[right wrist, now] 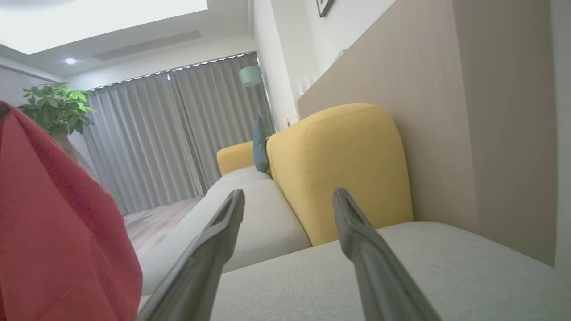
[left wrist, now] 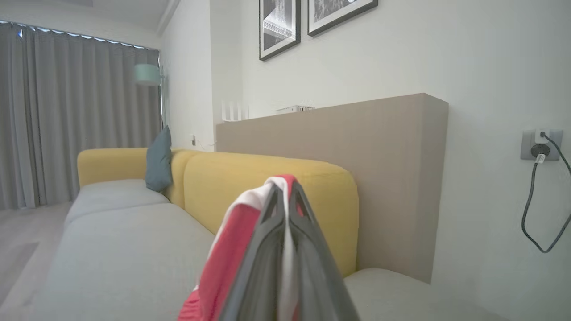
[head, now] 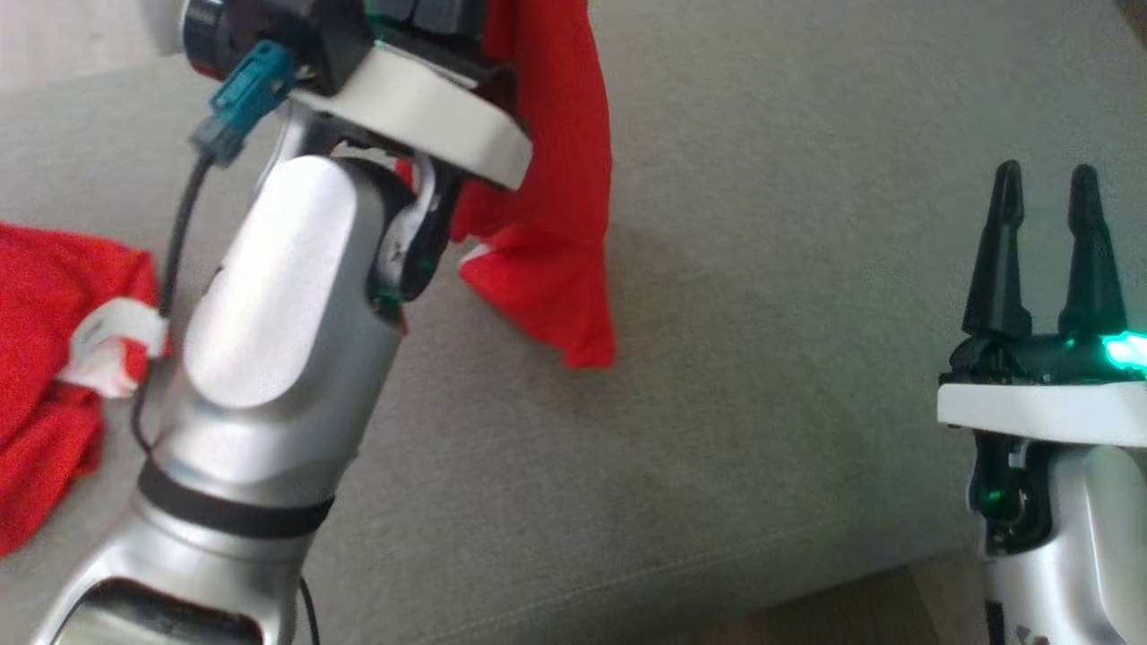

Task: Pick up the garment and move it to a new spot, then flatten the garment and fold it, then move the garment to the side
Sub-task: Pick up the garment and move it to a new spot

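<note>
Left arm [head: 269, 313] nearest the head camera: one silver forearm rising from 7 o'clock toward 12. In the left wrist view the left gripper [left wrist: 284, 189] has its two fingers pressed together on a fold of the garment [head: 547, 179] — red cloth with white trim pinched between them.

In the head view the held cloth hangs at 12 o'clock. Its lower corner is near the grey seat of the sofa [head: 762, 358]; touching or just above, cannot tell. One heap [head: 45, 358] of the same red cloth with a white band lies crumpled on the seat at 9 o'clock. Whether it joins the hanging part behind the arm cannot be told.

Right gripper [head: 1047, 175] at 3 o'clock, upright, two dark fingers spread apart over bare seat, well apart from the cloth. In the right wrist view red cloth sits at 8 o'clock, close to the lens.

Counted around — two framed pictures [left wrist: 279, 26], one teal cushion [left wrist: 159, 160], one lamp [left wrist: 147, 73], one plant [right wrist: 55, 104], one wall socket [left wrist: 539, 145] with one cable.
</note>
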Controlling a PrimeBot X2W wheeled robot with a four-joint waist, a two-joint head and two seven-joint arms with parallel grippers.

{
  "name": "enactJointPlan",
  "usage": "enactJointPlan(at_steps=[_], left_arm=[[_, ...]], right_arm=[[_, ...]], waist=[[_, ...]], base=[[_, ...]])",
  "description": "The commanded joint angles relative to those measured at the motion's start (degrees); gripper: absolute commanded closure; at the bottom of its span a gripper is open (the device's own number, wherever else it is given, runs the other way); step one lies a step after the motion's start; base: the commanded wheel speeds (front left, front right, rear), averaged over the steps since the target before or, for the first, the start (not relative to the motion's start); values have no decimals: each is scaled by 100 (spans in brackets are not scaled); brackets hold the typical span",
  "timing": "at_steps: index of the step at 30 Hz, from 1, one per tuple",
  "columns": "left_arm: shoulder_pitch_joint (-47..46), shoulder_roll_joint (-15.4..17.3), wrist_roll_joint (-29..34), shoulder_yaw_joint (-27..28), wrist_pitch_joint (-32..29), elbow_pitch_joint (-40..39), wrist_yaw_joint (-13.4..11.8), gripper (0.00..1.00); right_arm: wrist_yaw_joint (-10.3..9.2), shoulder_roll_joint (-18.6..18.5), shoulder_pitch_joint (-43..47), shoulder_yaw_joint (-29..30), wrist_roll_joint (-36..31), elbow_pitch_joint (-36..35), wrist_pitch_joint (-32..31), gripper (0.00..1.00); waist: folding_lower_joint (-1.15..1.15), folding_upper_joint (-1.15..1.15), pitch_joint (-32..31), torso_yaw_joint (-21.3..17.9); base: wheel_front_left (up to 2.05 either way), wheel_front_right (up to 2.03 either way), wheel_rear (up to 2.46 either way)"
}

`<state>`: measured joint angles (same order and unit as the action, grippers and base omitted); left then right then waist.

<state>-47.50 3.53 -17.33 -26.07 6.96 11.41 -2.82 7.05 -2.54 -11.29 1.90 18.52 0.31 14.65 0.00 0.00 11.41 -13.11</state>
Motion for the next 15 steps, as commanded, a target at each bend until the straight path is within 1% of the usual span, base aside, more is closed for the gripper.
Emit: enactJointPlan(at_steps=[1, 2, 4, 6, 7, 10, 15], left_arm=[[-370, 49, -21, 82, 66, 69, -123, 100], [-383, 28, 1, 20, 84, 255, -178, 100], [-368, -8, -20, -110, 52, 720, -264, 0], [-381, -27, -27, -248, 41, 1229, -283, 0], [-381, -27, -27, -248, 41, 1229, -283, 0], [-399, -43, -66, -359, 182, 1864, -288, 0], [-399, -42, -196, -360, 508, 2401, -196, 0]], right_arm=[[44, -33, -206, -177, 99, -242, 35, 0], [44, -33, -208, -190, 124, -253, 35, 0], [44, -33, -208, -222, 157, -258, 35, 0], [44, -33, -215, -255, 180, -257, 35, 0], [44, -33, -215, -255, 180, -257, 35, 0], [44, -33, -228, -278, 195, -257, 35, 0], [44, -33, -206, -197, 134, -254, 35, 0]], waist=[[0, 0, 231, -336], [0, 0, 267, -393], [0, 0, 335, -485], [0, 0, 390, -543], [0, 0, 390, -543], [0, 0, 438, -571], [0, 0, 422, -366]], base=[[0, 0, 0], [0, 0, 0], [0, 0, 0], [0, 0, 0], [0, 0, 0], [0, 0, 0], [0, 0, 0]])
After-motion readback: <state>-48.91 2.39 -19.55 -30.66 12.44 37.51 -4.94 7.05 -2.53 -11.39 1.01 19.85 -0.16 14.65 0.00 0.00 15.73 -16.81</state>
